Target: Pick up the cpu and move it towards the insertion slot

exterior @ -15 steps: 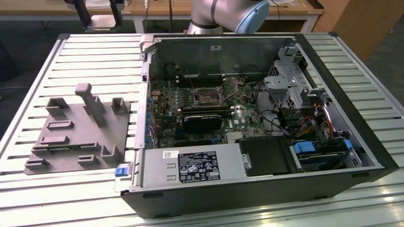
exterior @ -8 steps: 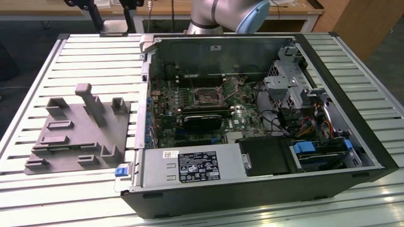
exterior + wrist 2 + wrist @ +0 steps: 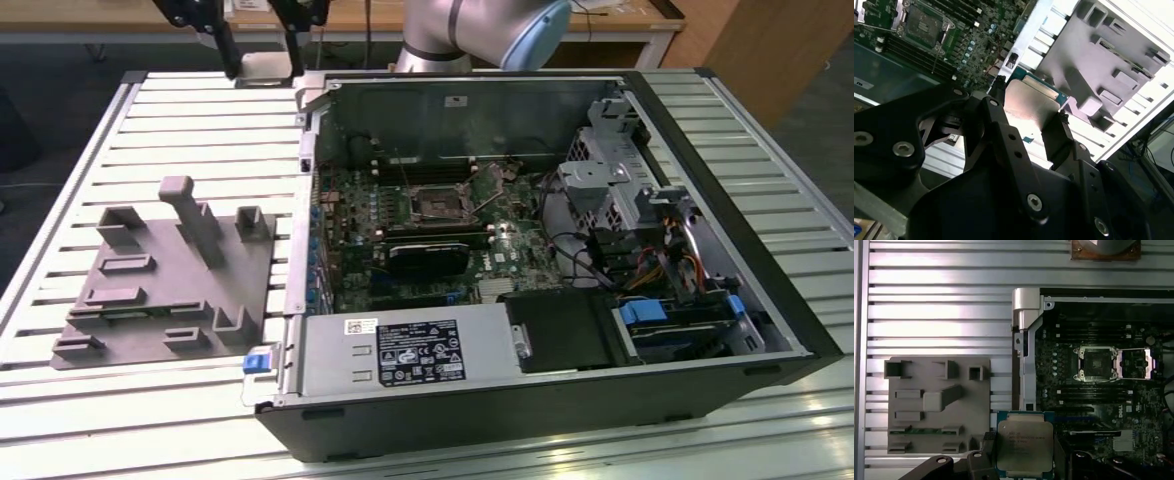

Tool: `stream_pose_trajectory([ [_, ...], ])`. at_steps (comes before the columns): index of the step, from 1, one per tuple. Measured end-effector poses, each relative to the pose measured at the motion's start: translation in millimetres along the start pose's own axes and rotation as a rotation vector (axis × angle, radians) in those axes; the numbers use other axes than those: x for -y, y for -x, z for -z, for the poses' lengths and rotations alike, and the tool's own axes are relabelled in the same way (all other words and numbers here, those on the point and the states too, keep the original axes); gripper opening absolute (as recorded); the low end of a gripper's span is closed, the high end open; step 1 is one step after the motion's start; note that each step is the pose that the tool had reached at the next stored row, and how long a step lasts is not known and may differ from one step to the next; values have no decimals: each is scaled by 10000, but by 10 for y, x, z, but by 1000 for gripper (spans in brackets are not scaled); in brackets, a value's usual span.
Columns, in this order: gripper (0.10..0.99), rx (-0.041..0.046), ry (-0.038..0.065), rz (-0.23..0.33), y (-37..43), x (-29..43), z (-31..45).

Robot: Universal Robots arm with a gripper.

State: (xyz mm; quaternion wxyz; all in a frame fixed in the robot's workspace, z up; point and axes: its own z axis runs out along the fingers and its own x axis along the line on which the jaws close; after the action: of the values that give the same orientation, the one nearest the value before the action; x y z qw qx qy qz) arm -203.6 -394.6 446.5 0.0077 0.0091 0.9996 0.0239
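The cpu (image 3: 1024,444), a flat square chip with a silvery top and green rim, is held above the slatted table beside the open computer case. My gripper (image 3: 1024,452) is shut on it, one black finger (image 3: 988,441) against each side. In the second wrist view the cpu (image 3: 1030,102) sits between the fingers (image 3: 999,117) of the gripper (image 3: 1026,114). The exterior view has the gripper (image 3: 263,55) high at its left, outside the case. The insertion slot (image 3: 1096,363), a metal-framed socket with a dark centre, lies open on the green board (image 3: 438,203) (image 3: 924,22), well apart from the cpu.
A grey plastic fixture (image 3: 167,270) (image 3: 939,405) with upright pegs lies on the slatted table (image 3: 174,110) beside the case. The case wall (image 3: 1024,340) stands between the cpu and the board. Inside are a black fan shroud (image 3: 427,258), a power supply (image 3: 400,352) and drive cages (image 3: 601,190).
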Motion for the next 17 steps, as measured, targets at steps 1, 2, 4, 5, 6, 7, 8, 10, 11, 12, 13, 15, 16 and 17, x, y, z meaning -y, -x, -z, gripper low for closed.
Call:
stream_pose_trajectory([
  [1,541,6,0,1,19,-1,-12],
  [2,541,10,1,1,37,-1,-26],
  [4,541,15,1,0,68,-2,-59],
  [5,541,18,1,0,85,-2,-74],
  [6,541,18,1,1,105,-5,-87],
  [7,541,19,0,1,128,-7,-99],
  [8,541,21,2,1,159,-11,-113],
  [10,541,20,1,1,229,-19,-145],
  [11,541,22,0,1,258,-23,-159],
  [12,541,23,1,1,288,-29,-173],
  [13,541,23,1,0,330,-36,-187],
  [15,541,24,1,1,406,-49,-212],
  [16,541,24,1,1,448,-55,-225],
  [17,541,24,1,0,486,-60,-238],
])
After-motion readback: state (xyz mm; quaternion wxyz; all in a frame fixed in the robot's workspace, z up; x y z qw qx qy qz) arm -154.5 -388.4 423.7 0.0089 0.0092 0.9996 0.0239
